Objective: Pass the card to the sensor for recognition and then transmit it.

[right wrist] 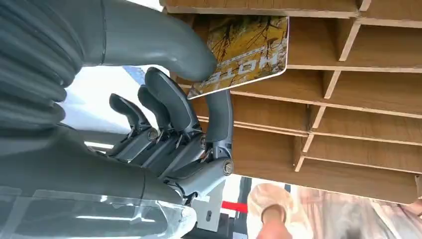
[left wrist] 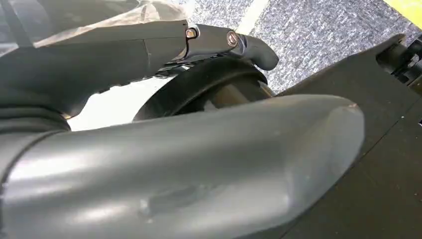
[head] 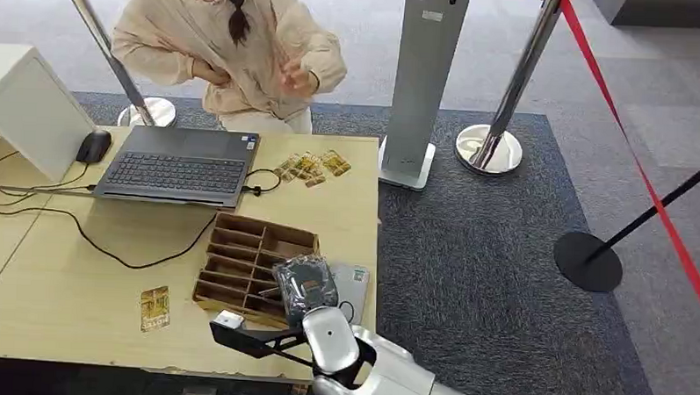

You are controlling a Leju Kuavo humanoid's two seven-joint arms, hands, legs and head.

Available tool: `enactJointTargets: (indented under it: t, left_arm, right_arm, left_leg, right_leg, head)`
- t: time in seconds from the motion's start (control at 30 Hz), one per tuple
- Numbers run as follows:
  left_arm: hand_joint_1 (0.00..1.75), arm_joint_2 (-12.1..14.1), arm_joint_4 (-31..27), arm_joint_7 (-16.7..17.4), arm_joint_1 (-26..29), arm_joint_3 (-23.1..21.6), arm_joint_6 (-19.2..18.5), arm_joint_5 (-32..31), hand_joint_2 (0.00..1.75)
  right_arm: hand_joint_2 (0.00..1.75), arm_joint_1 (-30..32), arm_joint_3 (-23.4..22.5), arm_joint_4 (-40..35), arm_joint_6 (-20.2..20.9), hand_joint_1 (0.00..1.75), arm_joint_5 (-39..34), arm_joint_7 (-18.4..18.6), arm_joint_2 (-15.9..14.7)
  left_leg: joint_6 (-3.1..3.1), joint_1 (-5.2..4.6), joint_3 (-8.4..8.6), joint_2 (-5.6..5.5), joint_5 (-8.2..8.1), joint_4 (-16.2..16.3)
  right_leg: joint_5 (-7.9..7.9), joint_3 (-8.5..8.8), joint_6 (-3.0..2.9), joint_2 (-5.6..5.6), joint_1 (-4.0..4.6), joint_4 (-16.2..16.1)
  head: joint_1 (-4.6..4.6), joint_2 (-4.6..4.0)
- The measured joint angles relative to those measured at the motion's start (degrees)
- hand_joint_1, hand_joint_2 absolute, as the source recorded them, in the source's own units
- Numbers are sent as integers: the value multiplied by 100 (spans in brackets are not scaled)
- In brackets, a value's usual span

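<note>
My right hand, wrapped in clear plastic, hovers over the near right corner of the wooden compartment box. In the right wrist view the hand pinches a yellow patterned card between thumb and a finger, its other fingers curled below, with the box's slots just behind the card. A flat grey sensor pad lies beside the box at the table's right edge, partly under my hand. My left hand hangs low with thumb and a dark finger stretched out, holding nothing.
Another card lies on the table near the front edge, and several more sit by the laptop. A person sits behind the table. A grey kiosk stand and barrier posts stand to the right.
</note>
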Motion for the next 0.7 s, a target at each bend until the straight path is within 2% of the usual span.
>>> enactJointTargets:
  t: [0.27, 0.53, 0.7]
  left_arm:
    - [0, -2, 0, 0, 7, 0, 0, -22, 0]
    - [0, 0, 0, 0, 23, 0, 0, -35, 0]
    - [0, 0, 0, 0, 30, 0, 2, -46, 0]
  right_arm:
    - [175, -1, -13, 20, -66, 168, -37, -4, 2]
    - [175, -56, -153, -136, -64, 166, -70, 118, -72]
    - [175, -216, -243, -411, 102, 164, -107, 247, -186]
  left_leg:
    - [0, 0, 1, 0, 0, 0]
    - [0, 0, 0, 0, 0, 0]
    - [0, 0, 0, 1, 0, 0]
  right_leg:
    - [0, 0, 0, 0, 0, 0]
    - [1, 0, -1, 0, 0, 0]
    - [1, 0, -1, 0, 0, 0]
  head:
    - [0, 0]
    - [-2, 2]
    - [0, 0]
